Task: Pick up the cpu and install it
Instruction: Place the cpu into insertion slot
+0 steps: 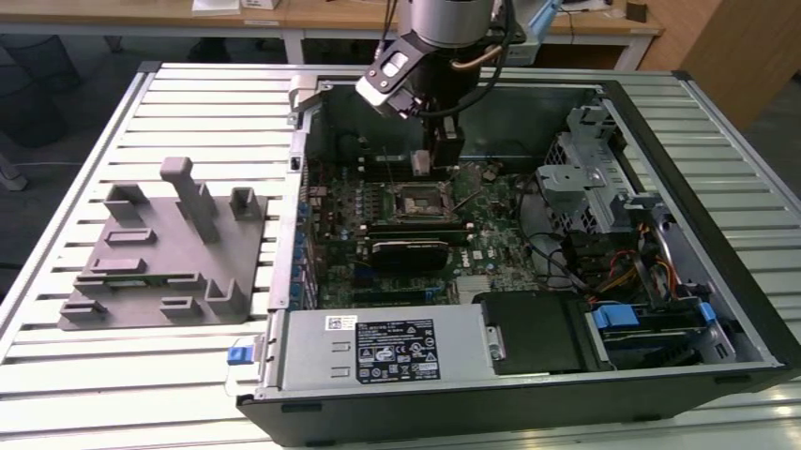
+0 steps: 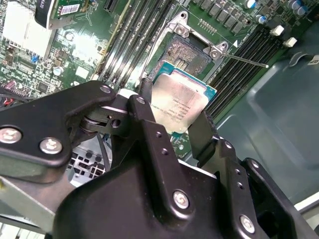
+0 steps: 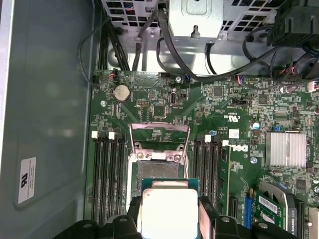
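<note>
Nearest in the exterior view, a silver power supply box [image 1: 375, 349] fills the front corner of the open computer case [image 1: 738, 309], which lies on a slatted table [image 1: 188, 94]. On the exterior view's left, beside the case, sits a grey tray [image 1: 126, 292] with upright blocks. Farther in lies the green circuit board [image 1: 489, 248], partly covered by cables and a black card. At its middle is the square socket [image 1: 419, 200], its metal frame swung open.

Just beyond the socket the gripper [image 1: 423, 167] hangs low over the board. Its tip is hard to make out there against the dark parts. The arm [image 1: 445, 28] above is cut off by the picture's upper edge.

In both wrist views the gripper [image 2: 175, 104] is clenched on the cpu [image 2: 180, 102], silver top up. The black fingers [image 2: 203, 134] press on two opposite edges and hide them. In the first wrist view the cpu [image 3: 169, 214] is cut off at its near edge. It is held just beside the open socket [image 3: 158, 159], not seated in it. How high above the board it hangs cannot be told.
</note>
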